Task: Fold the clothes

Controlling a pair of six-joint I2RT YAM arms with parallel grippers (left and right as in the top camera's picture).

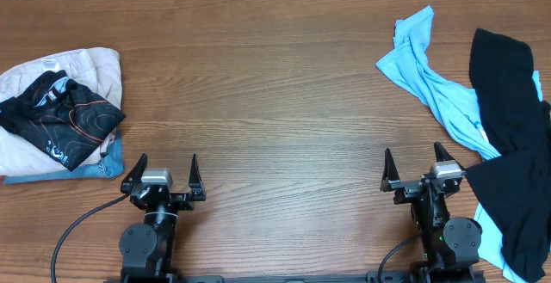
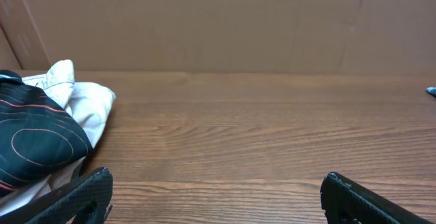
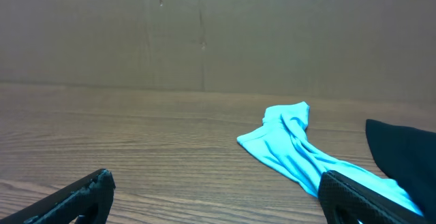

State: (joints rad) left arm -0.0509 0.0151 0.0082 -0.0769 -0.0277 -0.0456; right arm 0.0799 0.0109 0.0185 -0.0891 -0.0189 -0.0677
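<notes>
The black jersey with white logos and orange contour lines (image 1: 62,118) lies folded on a stack of folded clothes at the table's left edge. It also shows at the left of the left wrist view (image 2: 37,139). My left gripper (image 1: 164,173) is open and empty at the front edge, to the right of the stack; its fingers frame bare wood (image 2: 216,195). My right gripper (image 1: 416,169) is open and empty at the front right (image 3: 216,195).
The jersey rests on a cream garment (image 1: 90,70) and a light blue folded piece (image 1: 82,169). A crumpled light blue shirt (image 1: 430,81) and a plain black garment (image 1: 508,145) lie at the right, close to my right gripper. A cardboard wall stands behind the table.
</notes>
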